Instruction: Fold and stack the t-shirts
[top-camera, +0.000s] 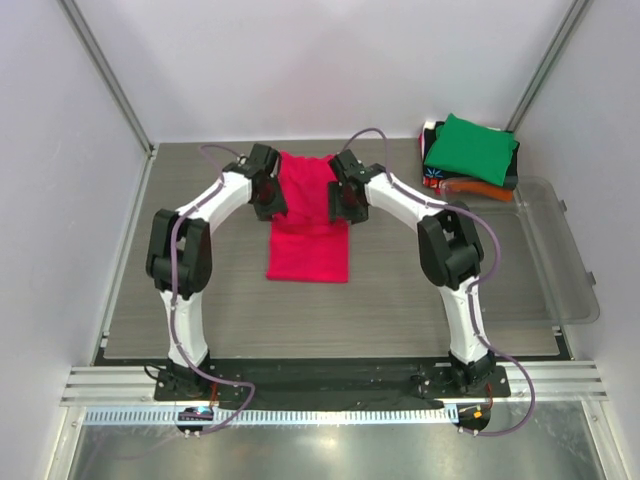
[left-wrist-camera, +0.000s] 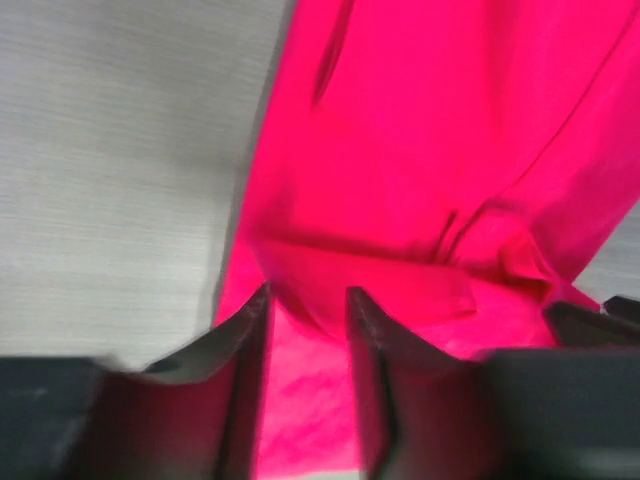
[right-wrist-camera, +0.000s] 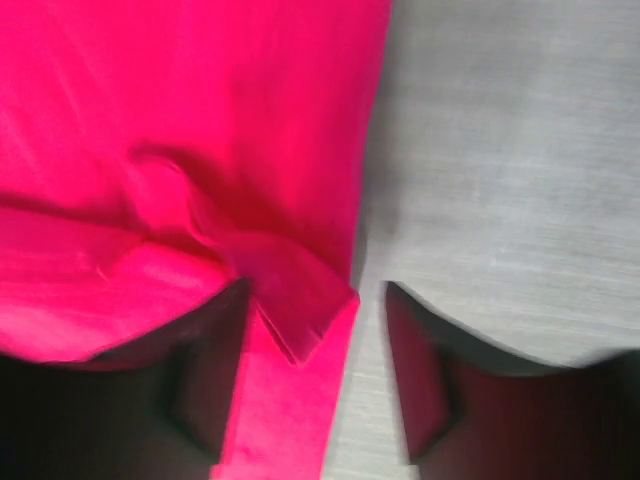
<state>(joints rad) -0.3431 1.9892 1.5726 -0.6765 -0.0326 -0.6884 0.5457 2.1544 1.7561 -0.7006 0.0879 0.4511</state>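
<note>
The crimson-pink t-shirt (top-camera: 308, 240) lies on the table as a long narrow strip, with a crease across its middle. My left gripper (top-camera: 270, 197) is at the strip's left edge. In the left wrist view its jaws (left-wrist-camera: 308, 335) stand a little apart over the pink cloth (left-wrist-camera: 420, 150), with a raised fold at the tips. My right gripper (top-camera: 342, 203) is at the right edge. In its wrist view its jaws (right-wrist-camera: 315, 350) are wide apart around a folded corner of the shirt (right-wrist-camera: 300, 315), not pinching it. Folded green (top-camera: 470, 148), orange (top-camera: 487, 187) and black (top-camera: 431, 140) shirts are stacked at the back right.
A clear plastic bin (top-camera: 562, 255) lies at the table's right edge, beside the stack. Grey table surface (top-camera: 230, 310) stretches in front of the shirt. White walls and metal posts enclose the back and sides.
</note>
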